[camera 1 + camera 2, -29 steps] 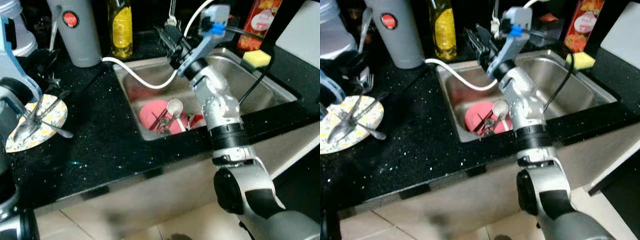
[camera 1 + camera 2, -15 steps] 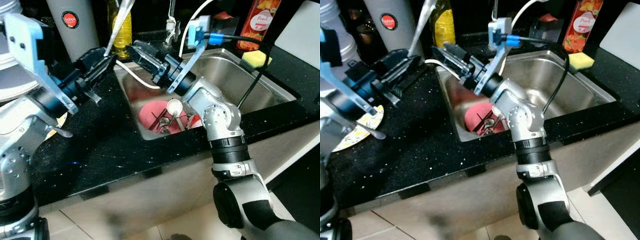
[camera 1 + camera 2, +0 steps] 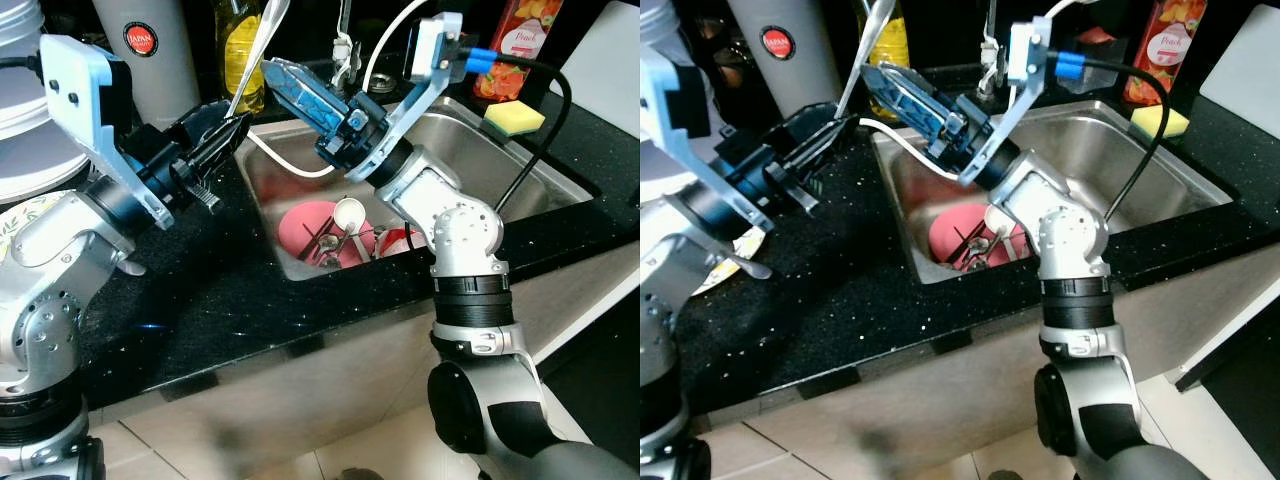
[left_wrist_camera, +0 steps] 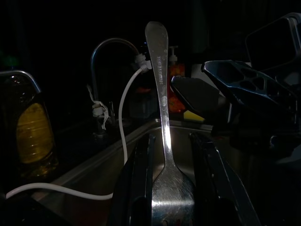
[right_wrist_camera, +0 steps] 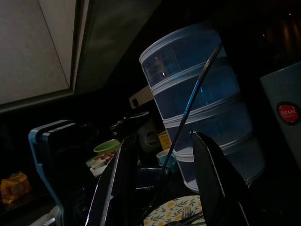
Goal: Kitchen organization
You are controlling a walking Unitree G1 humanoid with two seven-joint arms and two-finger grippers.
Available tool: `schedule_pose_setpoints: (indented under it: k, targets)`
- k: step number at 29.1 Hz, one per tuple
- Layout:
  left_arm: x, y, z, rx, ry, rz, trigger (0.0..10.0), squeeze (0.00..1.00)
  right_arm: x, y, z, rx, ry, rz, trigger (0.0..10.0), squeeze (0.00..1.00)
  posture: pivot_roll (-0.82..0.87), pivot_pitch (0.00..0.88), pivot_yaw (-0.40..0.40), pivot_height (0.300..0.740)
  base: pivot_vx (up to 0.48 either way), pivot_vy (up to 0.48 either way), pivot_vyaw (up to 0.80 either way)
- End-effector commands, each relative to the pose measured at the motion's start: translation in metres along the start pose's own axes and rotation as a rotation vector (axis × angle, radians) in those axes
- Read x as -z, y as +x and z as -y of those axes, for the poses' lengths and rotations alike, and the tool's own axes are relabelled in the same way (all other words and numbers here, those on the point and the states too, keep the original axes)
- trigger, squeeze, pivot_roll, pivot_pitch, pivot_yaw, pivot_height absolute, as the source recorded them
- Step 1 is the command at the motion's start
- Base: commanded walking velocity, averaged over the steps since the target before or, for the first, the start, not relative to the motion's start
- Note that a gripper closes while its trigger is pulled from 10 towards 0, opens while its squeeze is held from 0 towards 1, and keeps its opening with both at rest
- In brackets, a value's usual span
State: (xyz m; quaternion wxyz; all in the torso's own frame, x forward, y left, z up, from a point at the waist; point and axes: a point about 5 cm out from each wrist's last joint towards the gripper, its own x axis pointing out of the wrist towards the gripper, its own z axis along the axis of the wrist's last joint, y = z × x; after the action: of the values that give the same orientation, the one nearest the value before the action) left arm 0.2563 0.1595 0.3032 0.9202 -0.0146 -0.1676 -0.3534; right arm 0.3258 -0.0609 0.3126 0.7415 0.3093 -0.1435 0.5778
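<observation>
My left gripper (image 3: 236,128) is shut on a silver utensil (image 3: 262,45), held up over the counter at the sink's left edge. Its handle points upward, and in the left wrist view it stands between the black fingers (image 4: 141,179). My right gripper (image 3: 276,80) reaches left from above the sink and is open. In the right wrist view the utensil's handle (image 5: 190,106) crosses the gap between the two spread fingers without touching them. Down in the steel sink (image 3: 545,175) a pink plate (image 3: 298,228) lies with a spoon (image 3: 349,212) and other cutlery on it.
A grey flask (image 3: 150,55), a yellow bottle (image 3: 246,70) and a red carton (image 3: 515,45) stand along the back of the black counter (image 3: 220,290). A yellow sponge (image 3: 513,117) sits by the sink. A white hose (image 3: 290,166) hangs into the basin. Stacked plastic containers (image 5: 202,94) stand at the left.
My left gripper lifted the utensil off the floral plate and carried it toward the sink. My right gripper swung left and rose, so its open fingers now flank the handle.
</observation>
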Motion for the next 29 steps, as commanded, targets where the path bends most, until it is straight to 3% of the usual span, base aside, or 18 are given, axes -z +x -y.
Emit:
schedule_pose_setpoints:
  k: [1,19,21,29]
  targets:
    - [0.0,0.002,0.003,0.007,0.003,0.012,10.0,0.0,-0.001,0.001,-0.006,-0.022,-0.003,-0.002,10.0,0.0,0.06,0.0,-0.03,0.74,0.0,0.0,0.0]
    - [0.01,0.009,0.012,0.062,-0.018,-0.014,10.0,0.0,0.005,0.003,-0.007,-0.003,0.025,-0.027,10.0,0.0,0.07,0.0,-0.028,0.74,0.0,0.0,0.0]
    - [0.013,0.008,0.012,0.06,-0.02,-0.023,10.0,0.0,0.005,0.004,-0.006,0.003,0.026,-0.024,0.0,0.0,0.07,0.0,-0.03,0.74,0.0,0.0,0.0]
    - [0.013,0.009,0.011,0.038,0.001,-0.024,10.0,0.0,0.003,0.004,-0.005,0.004,0.034,-0.014,0.0,0.0,0.07,0.0,-0.034,0.74,0.0,0.0,0.0]
